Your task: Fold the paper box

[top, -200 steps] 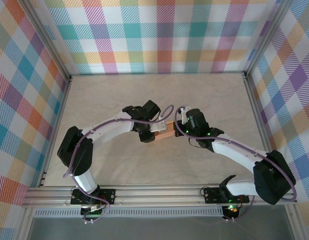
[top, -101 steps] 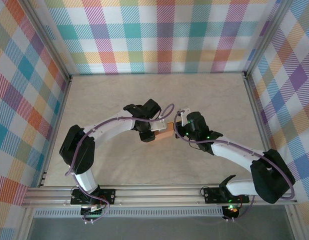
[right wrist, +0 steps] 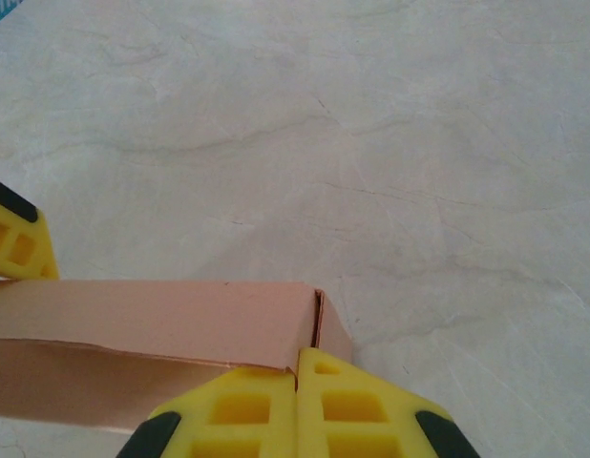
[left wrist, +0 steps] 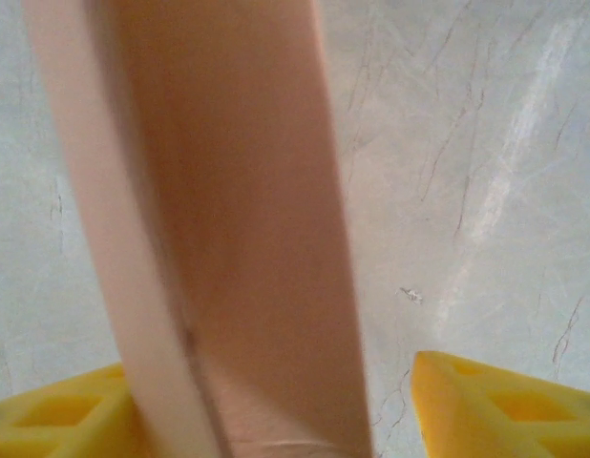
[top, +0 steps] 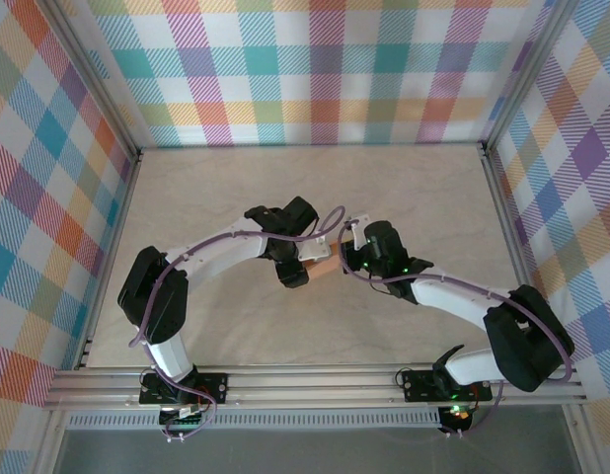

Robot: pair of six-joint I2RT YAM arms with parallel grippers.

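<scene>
Box (top: 323, 265) near the middle of the bench (top: 414, 188), bridged between two grippers. Salmon-orange card, thin and matt, folded into a long, low rectangular shape, with a sharp square corner at the right end and a darker hollow under the near lip. Softly bowed rather than crisp, so likely to spring or buckle under a careless squeeze.

At the box's right end: right gripper (right wrist: 297, 382), yellow fingers pressed flat together, the near wall of card running into the seam and apparently pinched there. At the box's left end: left gripper (left wrist: 266, 401), jaws apart and straddling the card. One finger (left wrist: 505, 405) clear of it, bare bench showing in the gap; the other against or behind the card's edge, impossible to say which. No grip from this side, judging by that gap.

Step in hand, by the look of it: seating the left gripper for another crease, with the right one as anchor. To do it well:
- Hold the pinch level and avoid twisting the thin wall.
- Bring the left jaws onto a flap close to its fold line, not its free edge.
- Close gently, then swing the flap about the crease instead of pushing through the panel.
- Watch for sliding on the surface under the box: pale, smooth, marble-veined, little friction to be expected.
</scene>
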